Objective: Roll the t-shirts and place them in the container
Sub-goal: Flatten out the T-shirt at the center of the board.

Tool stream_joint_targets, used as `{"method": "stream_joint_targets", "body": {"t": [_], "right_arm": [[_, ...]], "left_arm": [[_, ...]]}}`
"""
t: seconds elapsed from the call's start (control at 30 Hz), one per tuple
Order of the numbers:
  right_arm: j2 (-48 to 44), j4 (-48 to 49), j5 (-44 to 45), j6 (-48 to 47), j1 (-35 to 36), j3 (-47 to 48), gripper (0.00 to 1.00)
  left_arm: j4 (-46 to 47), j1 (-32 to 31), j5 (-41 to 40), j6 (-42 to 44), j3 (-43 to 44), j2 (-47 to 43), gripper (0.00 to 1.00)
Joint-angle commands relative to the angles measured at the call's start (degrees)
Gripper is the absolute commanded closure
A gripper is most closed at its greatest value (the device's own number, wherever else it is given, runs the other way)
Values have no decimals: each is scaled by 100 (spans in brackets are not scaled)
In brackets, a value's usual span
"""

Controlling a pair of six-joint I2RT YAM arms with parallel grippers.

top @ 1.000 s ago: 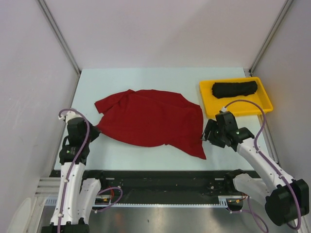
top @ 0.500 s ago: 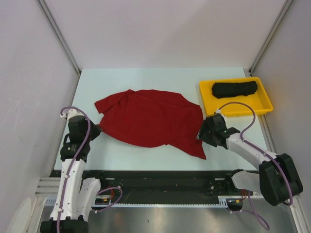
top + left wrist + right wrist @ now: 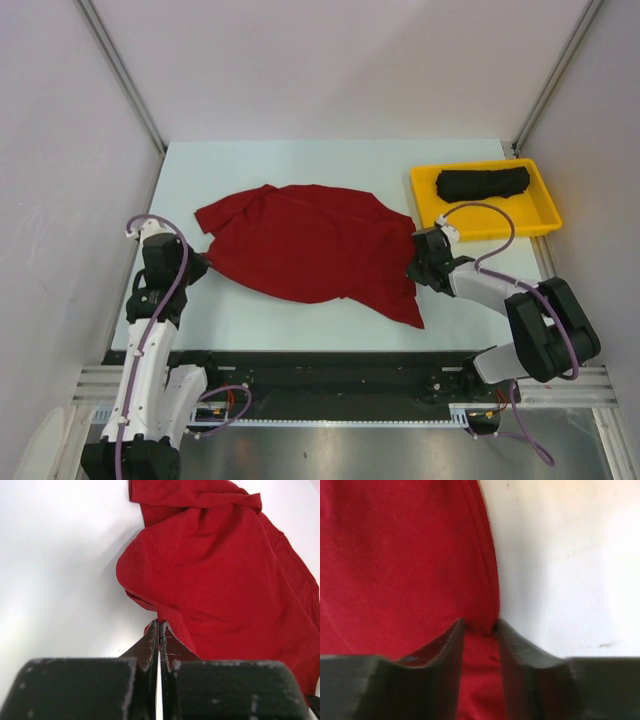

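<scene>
- Red cloth: the red t-shirt [image 3: 310,250] lies spread and creased on the white table [image 3: 300,165], at the centre of the top view. Its narrow end points to the lower right of the frame.
- Black cloth: the black t-shirt [image 3: 483,183] lies as a rolled bundle inside the yellow tray [image 3: 540,222], at the upper right of the top view, well apart from the red t-shirt.
- Left gripper [image 3: 159,635]: positioned at the left-hand tip of the red t-shirt, at the centre left of the top view. The fingers are clenched together, and a fold of the shirt's edge is pinched at their tips.
- Right gripper [image 3: 479,630]: positioned low at the right-hand edge of the red t-shirt, just below the yellow tray in the top view. The fingers stand either side of the stitched hem with a narrow gap between them. One finger is over red cloth and the other is at the boundary with bare table. Whether the hem is actually clamped cannot be told.
</scene>
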Motion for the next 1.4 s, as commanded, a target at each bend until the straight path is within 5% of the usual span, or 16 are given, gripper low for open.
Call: {"method": "stream_joint_targets", "body": {"t": [0.0, 0.37, 0.63, 0.87, 1.1, 1.3, 1.37], "right_arm": [[103, -19, -18, -53, 29, 465, 98], [-2311, -1961, -361, -510, -173, 3401, 100], [-2683, -2279, -379, -773, -173, 5537, 100], [-1928, -1631, -379, -1265, -208, 6225, 100], [-198, -425, -914, -1195, -577, 6522, 100], [1849, -379, -1073, -1230, -683, 8857, 100], [2568, -775, -1020, -1310, -692, 10346, 100]], "left_arm": [[312, 30, -46, 160, 343, 25, 100], [-496, 38, -485, 697, 2820, -467, 100], [-815, 38, -925, 531, 4957, -441, 100], [3, 38, -626, 240, 5117, 444, 100], [1320, 38, -512, 284, 5194, 2042, 100], [1745, 283, -144, 180, 6860, 4019, 100], [1675, 398, -29, 100, 7469, 4374, 100]]}}
